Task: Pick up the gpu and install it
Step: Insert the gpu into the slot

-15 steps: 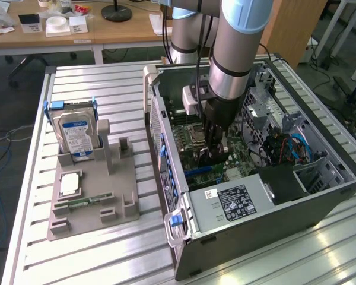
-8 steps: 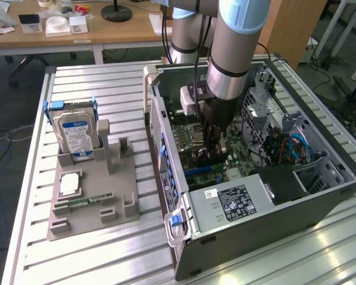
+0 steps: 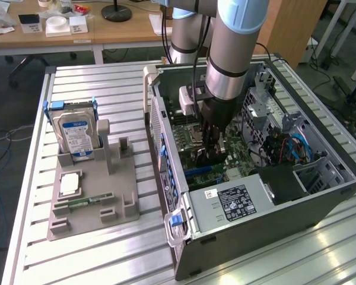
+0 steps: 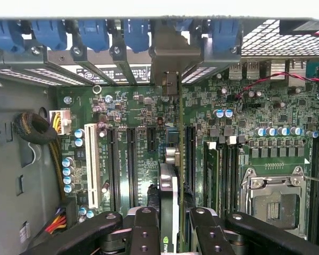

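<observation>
Holder on the exterior view's left: the grey tray carries a hard drive standing upright and a memory stick lying flat; both sit well apart from the work.
Computer case: the open case lies on its side on the slatted table, motherboard facing up.
Card: the gpu hangs edge-on inside the case, just above the expansion slots, its metal bracket reaching toward the rear slot openings.
Gripper: the gripper is down inside the case, its fingers pinching the gpu from both sides.
Risk, alignment: if the card edge sits beside the slot rather than over it, I judge that pressing would load the board or the connector.
Risk, bracket: the bracket could catch on the rear frame and tilt the card.
Risk, grip: a thin edge held between narrow fingers may slip or twist under push.
Risk, neighbours: capacitors and cables near the slot could be struck.
</observation>
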`<state>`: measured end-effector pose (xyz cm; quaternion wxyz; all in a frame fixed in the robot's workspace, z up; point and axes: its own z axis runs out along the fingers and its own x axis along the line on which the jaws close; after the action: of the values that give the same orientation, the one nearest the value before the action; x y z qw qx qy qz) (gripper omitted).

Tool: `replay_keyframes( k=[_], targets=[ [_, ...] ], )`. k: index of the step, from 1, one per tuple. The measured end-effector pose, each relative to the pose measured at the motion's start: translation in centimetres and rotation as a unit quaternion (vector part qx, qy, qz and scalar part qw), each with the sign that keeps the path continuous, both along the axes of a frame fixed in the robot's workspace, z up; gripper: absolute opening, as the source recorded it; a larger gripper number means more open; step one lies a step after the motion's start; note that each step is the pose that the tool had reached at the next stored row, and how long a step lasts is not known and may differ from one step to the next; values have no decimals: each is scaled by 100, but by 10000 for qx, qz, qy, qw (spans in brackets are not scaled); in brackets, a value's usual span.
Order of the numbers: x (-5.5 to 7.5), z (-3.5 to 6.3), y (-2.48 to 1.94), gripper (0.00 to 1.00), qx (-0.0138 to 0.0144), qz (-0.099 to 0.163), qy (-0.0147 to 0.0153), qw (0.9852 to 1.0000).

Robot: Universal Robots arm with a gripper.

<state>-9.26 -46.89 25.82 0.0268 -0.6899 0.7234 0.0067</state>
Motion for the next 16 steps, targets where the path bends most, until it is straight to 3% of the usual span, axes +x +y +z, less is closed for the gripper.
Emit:
replay_keyframes(
  k=[16],
  targets=[
    [-16, -92, 0, 27, -1, -22, 1, 10000]
  ],
)
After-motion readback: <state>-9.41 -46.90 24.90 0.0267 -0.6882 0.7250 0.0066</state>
